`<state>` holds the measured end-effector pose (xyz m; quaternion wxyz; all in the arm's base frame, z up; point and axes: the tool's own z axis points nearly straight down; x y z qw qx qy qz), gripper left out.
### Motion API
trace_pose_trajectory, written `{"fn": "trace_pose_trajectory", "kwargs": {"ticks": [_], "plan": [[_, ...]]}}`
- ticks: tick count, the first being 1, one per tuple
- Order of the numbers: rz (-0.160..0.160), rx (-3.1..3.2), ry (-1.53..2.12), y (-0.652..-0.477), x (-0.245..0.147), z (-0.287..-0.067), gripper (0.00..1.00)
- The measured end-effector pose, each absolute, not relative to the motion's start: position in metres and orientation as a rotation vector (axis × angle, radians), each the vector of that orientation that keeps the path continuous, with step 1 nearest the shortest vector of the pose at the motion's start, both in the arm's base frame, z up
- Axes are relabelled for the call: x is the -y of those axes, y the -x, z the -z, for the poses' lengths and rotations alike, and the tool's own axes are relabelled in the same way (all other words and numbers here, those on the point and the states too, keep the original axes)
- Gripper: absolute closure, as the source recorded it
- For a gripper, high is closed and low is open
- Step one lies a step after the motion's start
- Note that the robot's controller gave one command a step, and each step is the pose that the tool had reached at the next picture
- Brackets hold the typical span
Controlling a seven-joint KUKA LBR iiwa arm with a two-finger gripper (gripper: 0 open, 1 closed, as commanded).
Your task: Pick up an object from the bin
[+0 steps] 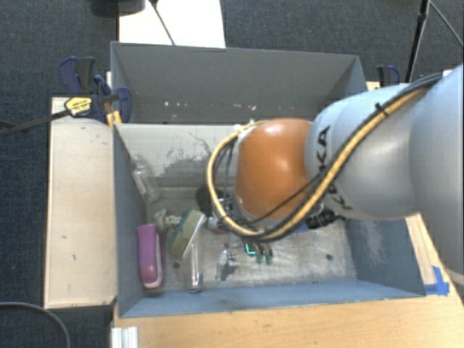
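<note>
Hovering low at the front of the bin (239,85), the end effector (232,258) is near a greenish rounded thing (185,230); a purple oblong (149,256) lies apart from both, by the left wall. Best centred over one before closing.

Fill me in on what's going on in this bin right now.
A robot arm reaches into the grey bin from the right. Its orange wrist cover hangs low over the middle of the floor. Small grey and green pieces show just beneath the cover, but whether anything is being held cannot be told. Further left lie a pale green flat thing, a clear tube and a pink case by the left wall, all apart from the arm.
</note>
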<state>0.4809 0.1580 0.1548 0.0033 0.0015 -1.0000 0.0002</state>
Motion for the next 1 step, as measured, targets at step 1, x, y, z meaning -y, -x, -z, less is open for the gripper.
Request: {"fn": "trace_pose_trajectory", "kwargs": {"ticks": [1], "plan": [[0.012, 3.153, -0.010, -0.5179, -0.2538, -0.1096, 0.00]]}}
